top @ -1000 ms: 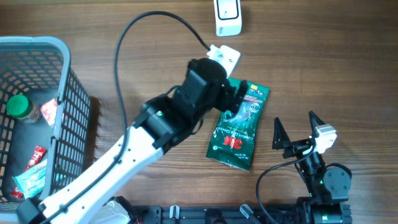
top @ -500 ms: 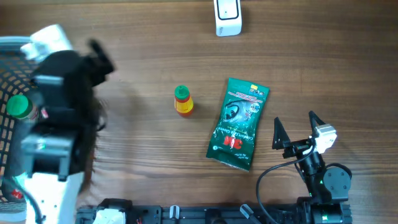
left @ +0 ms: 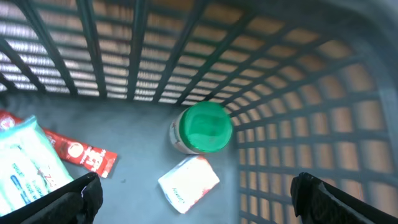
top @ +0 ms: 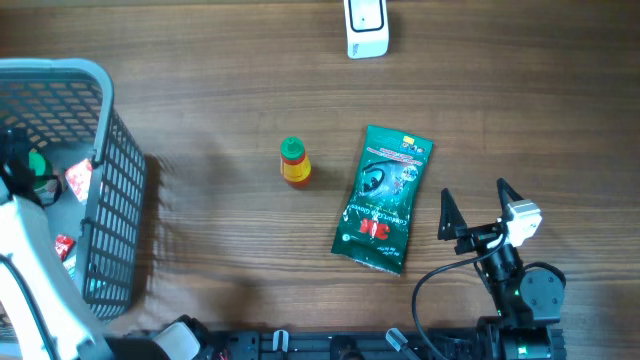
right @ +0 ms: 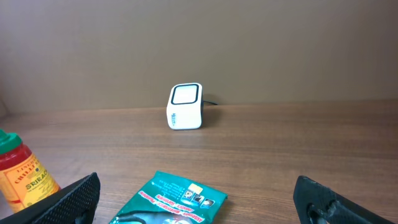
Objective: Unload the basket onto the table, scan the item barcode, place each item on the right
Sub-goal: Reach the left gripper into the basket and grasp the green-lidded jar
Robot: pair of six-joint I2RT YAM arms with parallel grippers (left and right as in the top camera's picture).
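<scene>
Overhead. Green packet (top: 383, 198): lies flat on the wooden surface (top: 220, 90), centre right of the frame. Small sauce bottle (top: 293, 161): stands upright just left of the packet, not touching. White scanner (top: 367, 27): sits at the top edge. Grey basket (top: 100, 170): fills the upper left, holds a green-capped jar (top: 37, 163) and sachets. Left arm (top: 30, 290): reaches over the basket from the lower left. Right tool (top: 472, 205): rests at lower right, spread wide, empty.

Left wrist. Left tool (left: 199, 193): hangs above the basket, tips far apart at the bottom corners, grips nothing. Below: the jar (left: 201, 127), a white sachet (left: 188, 182) just beside it, a red sachet (left: 81, 151) at left.

Right wrist. Right tool (right: 199, 196): tips wide at the bottom corners, nothing between. Scanner (right: 185, 107): upper middle. Packet (right: 171, 202): bottom centre. Bottle (right: 22, 174): lower left.
</scene>
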